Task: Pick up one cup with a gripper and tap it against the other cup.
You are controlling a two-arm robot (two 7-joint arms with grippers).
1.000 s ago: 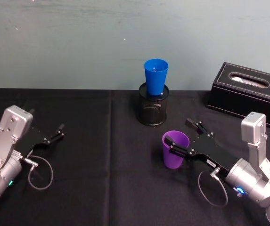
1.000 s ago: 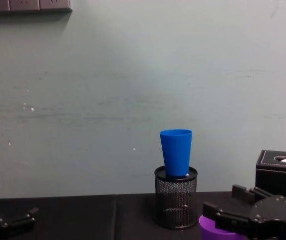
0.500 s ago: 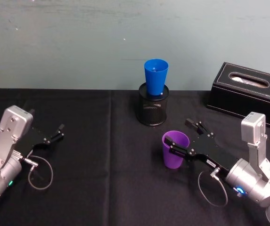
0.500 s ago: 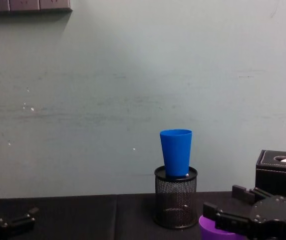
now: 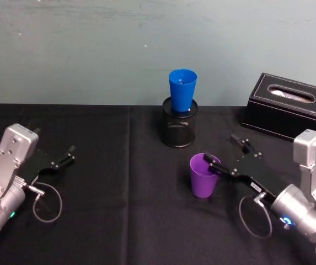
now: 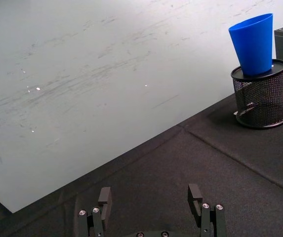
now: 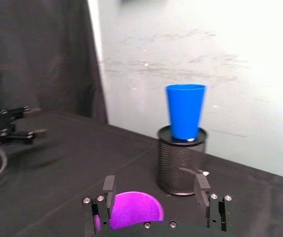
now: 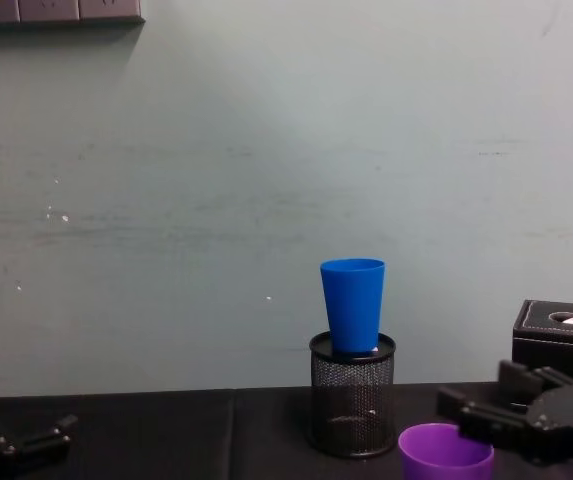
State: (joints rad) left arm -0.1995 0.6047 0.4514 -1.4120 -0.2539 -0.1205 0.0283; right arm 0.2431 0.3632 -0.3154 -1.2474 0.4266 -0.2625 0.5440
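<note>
**Now: right claw open beside the purple cup**

Upright on the black tabletop [image 5: 119, 221], the purple cup [image 5: 204, 175] stands in front of the black wire-mesh pen holder [image 5: 179, 122] and a little toward the robot's right of it, well apart from it. Its mouth faces up and its inside looks empty in the right wrist view [image 7: 132, 210].

The right claw [image 5: 227, 151] reaches in low from the right side. Its jaws are spread wide. One finger [image 5: 213, 164] lies at the cup's rim on the robot's-right side; whether it touches the rim cannot be told. The other finger sits farther back toward the wall, apart from the cup. In the chest view the right claw [image 8: 478, 398] shows just to the right of the cup [image 8: 445, 451], not around it. The cup rests on the tabletop, not lifted.

The blue cup [image 5: 182, 90] stands upright with its narrow base resting on the flat, closed top of the pen holder, near the wall. A black tissue box [image 5: 290, 109] sits at the far right of the tabletop.

The left claw [image 5: 64, 156] rests low over the left side of the tabletop, jaws apart and holding nothing, well away from both cups.
</note>
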